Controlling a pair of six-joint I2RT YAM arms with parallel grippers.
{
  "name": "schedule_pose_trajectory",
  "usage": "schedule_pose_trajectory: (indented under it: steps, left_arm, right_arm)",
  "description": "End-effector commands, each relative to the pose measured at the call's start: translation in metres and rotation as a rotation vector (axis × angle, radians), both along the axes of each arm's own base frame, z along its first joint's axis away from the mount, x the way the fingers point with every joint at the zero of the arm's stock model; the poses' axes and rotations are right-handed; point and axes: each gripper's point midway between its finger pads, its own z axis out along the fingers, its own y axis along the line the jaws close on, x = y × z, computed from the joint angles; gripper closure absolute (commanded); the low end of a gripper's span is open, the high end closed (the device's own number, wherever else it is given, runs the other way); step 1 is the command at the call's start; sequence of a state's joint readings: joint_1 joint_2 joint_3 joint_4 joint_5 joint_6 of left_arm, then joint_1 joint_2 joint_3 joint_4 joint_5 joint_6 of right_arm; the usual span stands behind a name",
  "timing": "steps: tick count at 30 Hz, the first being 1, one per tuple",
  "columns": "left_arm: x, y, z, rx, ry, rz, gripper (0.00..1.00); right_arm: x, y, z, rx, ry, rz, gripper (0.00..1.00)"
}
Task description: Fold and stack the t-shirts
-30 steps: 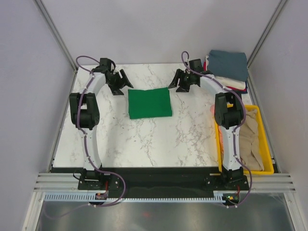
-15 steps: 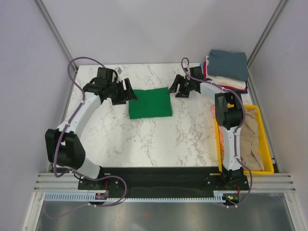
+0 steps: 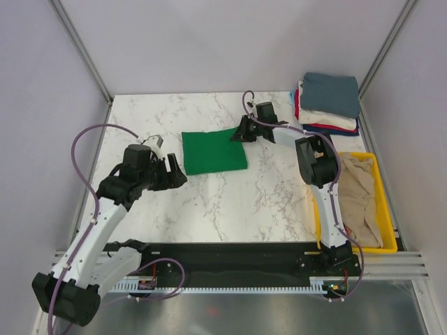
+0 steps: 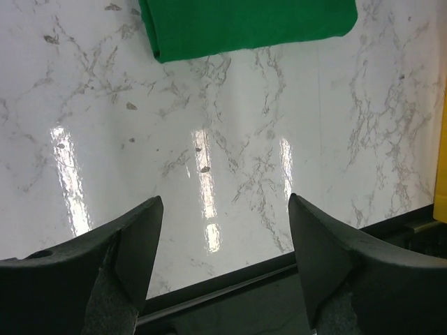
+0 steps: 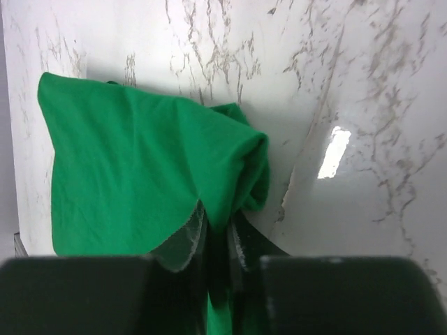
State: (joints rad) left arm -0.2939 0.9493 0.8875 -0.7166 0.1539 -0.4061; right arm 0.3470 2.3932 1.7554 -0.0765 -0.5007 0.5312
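Note:
A bright green t-shirt point(image 3: 213, 152), folded into a rectangle, lies on the marble table point(image 3: 230, 202) slightly tilted. My right gripper point(image 3: 241, 132) is at its far right corner, shut on the cloth. In the right wrist view the green t-shirt point(image 5: 140, 181) bunches up and runs between the closed fingers of the right gripper point(image 5: 220, 230). My left gripper point(image 3: 174, 174) stands open near the table's left side, apart from the shirt, with nothing in it. The left wrist view shows the open left gripper point(image 4: 223, 202) over bare marble, the green t-shirt point(image 4: 244, 24) beyond it.
Folded t-shirts are stacked point(image 3: 328, 101) at the back right corner, slate blue on top, white and red below. A yellow bin point(image 3: 383, 241) at the right edge holds a crumpled beige t-shirt point(image 3: 357, 199). The table's dark front edge point(image 4: 209, 296) shows near the bottom of the left wrist view.
The left arm pulled back from the shirt's far left corner toward the near left, still open. The right gripper moved left onto the shirt's corner and shut on it; the shirt shifted slightly.

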Motion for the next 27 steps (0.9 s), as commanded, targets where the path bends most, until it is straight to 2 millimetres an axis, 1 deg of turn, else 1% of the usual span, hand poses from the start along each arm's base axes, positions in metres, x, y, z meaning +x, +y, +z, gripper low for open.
schedule_pose_trajectory:
  steps: [1, 2, 3, 4, 5, 6, 8, 9, 10, 11, 12, 14, 15, 16, 17, 18, 19, 20, 21, 22, 23, 24, 25, 26, 27]
  left_arm:
    - [-0.006, 0.016, 0.004, 0.044, -0.080, 0.044, 0.20]
    - [-0.009, 0.017, 0.013, 0.019, -0.116, 0.065, 0.19]
    - [-0.010, 0.017, 0.016, 0.007, -0.138, 0.068, 0.19]
    - [-0.012, 0.018, 0.014, 0.006, -0.147, 0.070, 0.18]
    - [-0.012, 0.020, 0.017, 0.003, -0.170, 0.079, 0.18]
    - [-0.013, 0.025, 0.022, 0.010, -0.201, 0.097, 0.17]
    - [-0.013, 0.029, 0.024, 0.017, -0.219, 0.119, 0.16]
    - [-0.014, 0.031, 0.027, 0.014, -0.234, 0.128, 0.16]
    - [-0.015, 0.031, 0.026, 0.015, -0.234, 0.129, 0.16]
    - [-0.014, 0.032, 0.026, 0.016, -0.236, 0.130, 0.16]
    - [-0.014, 0.031, 0.024, 0.017, -0.235, 0.125, 0.16]
    - [-0.013, 0.029, 0.021, 0.022, -0.222, 0.115, 0.16]
    - [-0.012, 0.028, 0.020, 0.019, -0.214, 0.107, 0.16]
    - [-0.012, 0.026, 0.019, 0.020, -0.203, 0.101, 0.17]
    - [-0.012, 0.025, 0.018, 0.016, -0.199, 0.097, 0.17]
    - [-0.012, 0.025, 0.018, 0.016, -0.196, 0.092, 0.17]
    - [-0.012, 0.024, 0.018, 0.014, -0.197, 0.091, 0.17]
    - [-0.012, 0.024, 0.019, 0.013, -0.200, 0.091, 0.17]
    - [-0.012, 0.024, 0.019, 0.014, -0.201, 0.093, 0.18]
    - [-0.012, 0.025, 0.020, 0.011, -0.205, 0.094, 0.18]
    - [-0.013, 0.025, 0.019, 0.012, -0.207, 0.093, 0.18]
    - [-0.012, 0.025, 0.020, 0.011, -0.210, 0.093, 0.18]
    - [-0.013, 0.024, 0.019, 0.010, -0.210, 0.092, 0.18]
    - [-0.012, 0.024, 0.019, 0.010, -0.207, 0.092, 0.18]
    - [-0.012, 0.024, 0.018, 0.011, -0.203, 0.088, 0.18]
  right_arm:
    - [-0.025, -0.005, -0.059, -0.042, 0.080, 0.006, 0.87]
    - [-0.026, -0.005, -0.058, -0.041, 0.076, 0.012, 0.94]
    - [-0.021, -0.004, -0.046, -0.033, 0.028, 0.020, 1.00]
    - [-0.024, -0.005, -0.043, -0.037, 0.018, 0.028, 1.00]
    - [-0.023, -0.006, -0.035, -0.036, -0.004, 0.036, 1.00]
    - [-0.020, -0.007, -0.015, -0.034, -0.048, 0.050, 1.00]
    - [-0.013, -0.012, 0.010, -0.040, -0.102, 0.051, 1.00]
    - [-0.013, -0.023, 0.026, -0.069, -0.104, 0.031, 1.00]
    - [-0.006, -0.029, 0.041, -0.093, -0.141, 0.031, 1.00]
    - [-0.002, -0.040, 0.053, -0.113, -0.158, 0.014, 1.00]
    - [-0.001, -0.049, 0.074, -0.132, -0.179, -0.002, 1.00]
    - [0.009, -0.072, 0.096, -0.172, -0.229, -0.056, 1.00]
    - [0.008, -0.079, 0.117, -0.173, -0.263, -0.069, 1.00]
    - [0.012, -0.088, 0.127, -0.185, -0.282, -0.088, 1.00]
    - [0.015, -0.101, 0.143, -0.196, -0.316, -0.105, 1.00]
    - [0.014, -0.108, 0.148, -0.211, -0.318, -0.108, 1.00]
    - [0.017, -0.114, 0.161, -0.218, -0.344, -0.118, 1.00]
    - [0.020, -0.127, 0.173, -0.237, -0.370, -0.129, 1.00]
    - [0.019, -0.133, 0.178, -0.244, -0.365, -0.131, 1.00]
    - [0.022, -0.137, 0.193, -0.242, -0.393, -0.138, 1.00]
    - [0.024, -0.148, 0.204, -0.243, -0.409, -0.151, 1.00]
    - [0.023, -0.153, 0.210, -0.254, -0.413, -0.151, 1.00]
    - [0.026, -0.157, 0.226, -0.252, -0.444, -0.159, 1.00]
    - [0.028, -0.167, 0.235, -0.259, -0.457, -0.175, 1.00]
    - [0.026, -0.171, 0.241, -0.273, -0.461, -0.174, 1.00]
